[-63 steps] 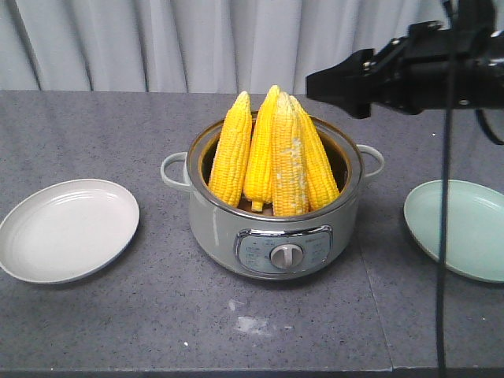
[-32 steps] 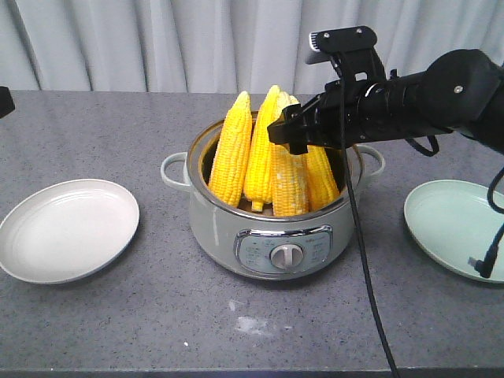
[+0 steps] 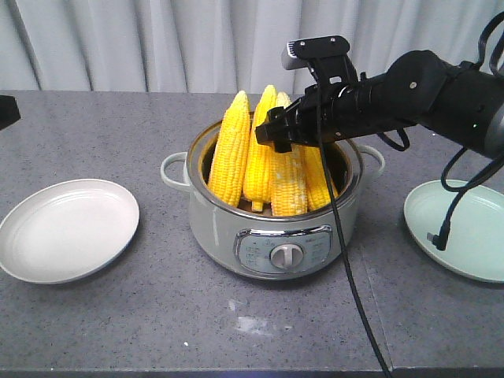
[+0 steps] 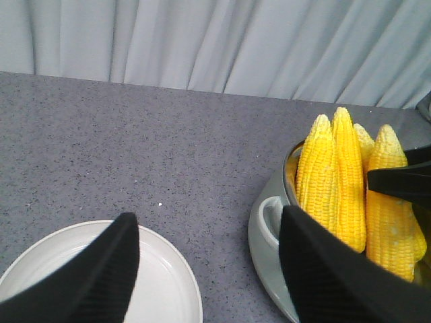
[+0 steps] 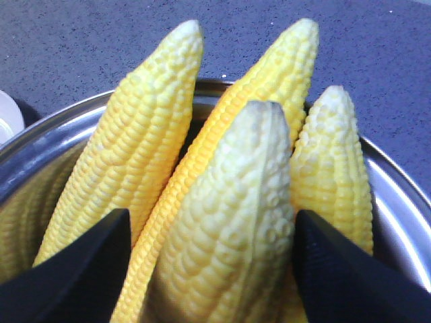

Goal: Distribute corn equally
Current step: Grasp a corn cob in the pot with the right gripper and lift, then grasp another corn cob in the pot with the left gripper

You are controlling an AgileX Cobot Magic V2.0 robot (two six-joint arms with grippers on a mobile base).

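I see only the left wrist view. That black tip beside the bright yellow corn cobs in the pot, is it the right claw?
Observer: Yes. The right claw is open, its two black fingers on either side of the front pale yellow cob.
Operator: Is there a second plate?
Observer: Yes, a round pale green plate lies beside the grey electric pot, on the right arm's side, holding no corn.
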